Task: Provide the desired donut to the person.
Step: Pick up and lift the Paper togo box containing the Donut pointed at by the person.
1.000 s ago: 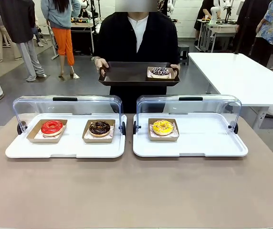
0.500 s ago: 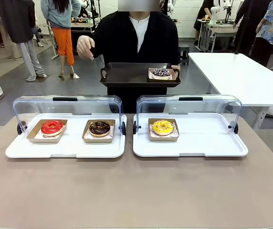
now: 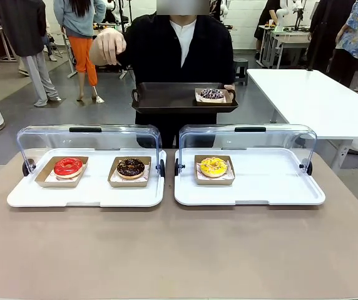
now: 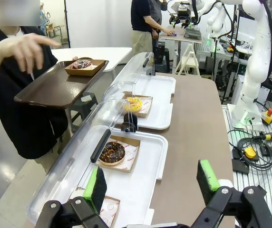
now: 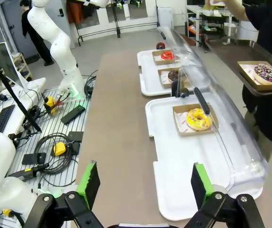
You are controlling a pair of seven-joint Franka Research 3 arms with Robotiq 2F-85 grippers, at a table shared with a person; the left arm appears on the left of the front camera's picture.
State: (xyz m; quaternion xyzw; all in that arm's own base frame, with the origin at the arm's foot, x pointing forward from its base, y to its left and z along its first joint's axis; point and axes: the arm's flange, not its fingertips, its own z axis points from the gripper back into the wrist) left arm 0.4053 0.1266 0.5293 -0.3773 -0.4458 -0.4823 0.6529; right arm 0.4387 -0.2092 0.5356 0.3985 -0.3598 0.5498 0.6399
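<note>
The desk (image 3: 179, 250) has a plain grey-brown top that runs the full width of the front view, and its near half is bare. Two white trays lie directly on it toward the far edge, side by side: the left tray (image 3: 85, 201) and the right tray (image 3: 273, 178). Each has rounded corners and a raised rim. The left lid (image 3: 85, 139) and the right lid (image 3: 248, 137), both clear domes with a black handle, stand swung up along the trays' far sides. The trays sit very close, possibly touching at the black hinge knobs.
</note>
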